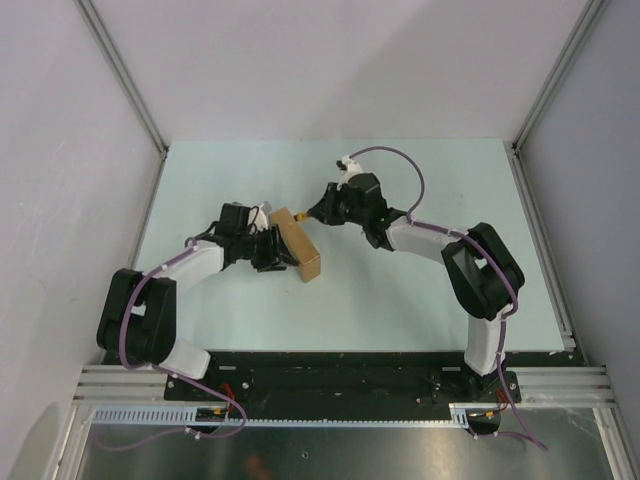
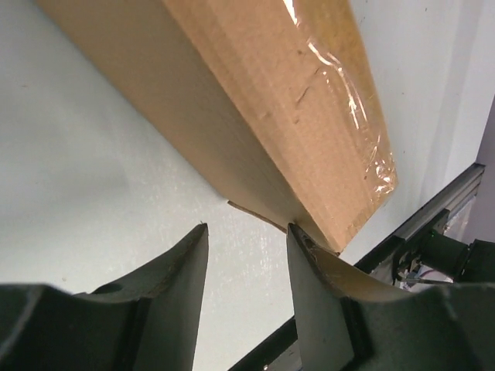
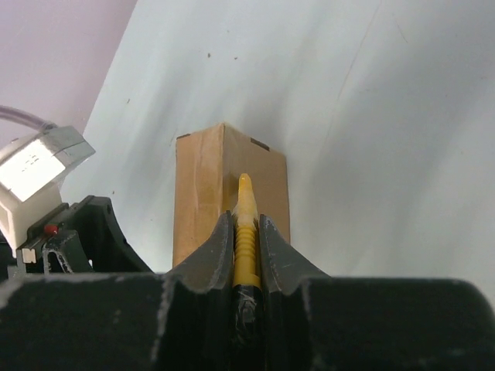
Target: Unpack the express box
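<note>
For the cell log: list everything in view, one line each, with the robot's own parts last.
express box: one, brown cardboard, mid-table, lying diagonally between the grippers
clear tape: one strip, glossy, along the box's top face
utility knife: one, yellow, clamped in the right gripper, tip by the box's far end
table: one, pale green, under everything
left gripper: one, black, open, at the box's left side
right gripper: one, black, shut on the utility knife
left arm, right arm: two, black and white, based at the table's near edge
</note>
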Controlling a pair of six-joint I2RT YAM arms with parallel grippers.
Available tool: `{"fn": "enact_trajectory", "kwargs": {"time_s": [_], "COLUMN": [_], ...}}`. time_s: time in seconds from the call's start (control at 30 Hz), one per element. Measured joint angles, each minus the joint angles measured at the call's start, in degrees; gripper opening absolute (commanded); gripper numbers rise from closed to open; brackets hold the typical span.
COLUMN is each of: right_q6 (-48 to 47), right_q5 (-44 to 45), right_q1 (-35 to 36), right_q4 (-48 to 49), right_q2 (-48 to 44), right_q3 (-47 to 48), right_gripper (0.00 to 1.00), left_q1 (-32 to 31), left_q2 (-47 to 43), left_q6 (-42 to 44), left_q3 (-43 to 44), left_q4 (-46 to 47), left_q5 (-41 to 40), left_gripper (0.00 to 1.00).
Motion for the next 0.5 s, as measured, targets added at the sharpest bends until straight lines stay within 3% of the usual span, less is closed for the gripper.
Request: {"fn": "enact_trajectory", "kwargs": {"time_s": [0.27, 0.5], "right_q6": [-2.7, -5.7], "right_q5": [3.5, 11.0], "right_q1": [-0.2, -0.2], "right_q4": [-5.6, -16.3], "right_q2": [-0.9, -10.6], "right_q3": [4.3, 5.1], "right_gripper": [0.0, 0.0], "left_q1": [2.0, 2.7], "left_q2": [-9.6, -14.6], "left_q6": [0.1, 2.7], "left_q3": [0.0, 5.6], "left_q4": [0.1, -0.3], "left_q5": [-11.0, -17.0], "left_gripper": [0.52, 0.58]}}
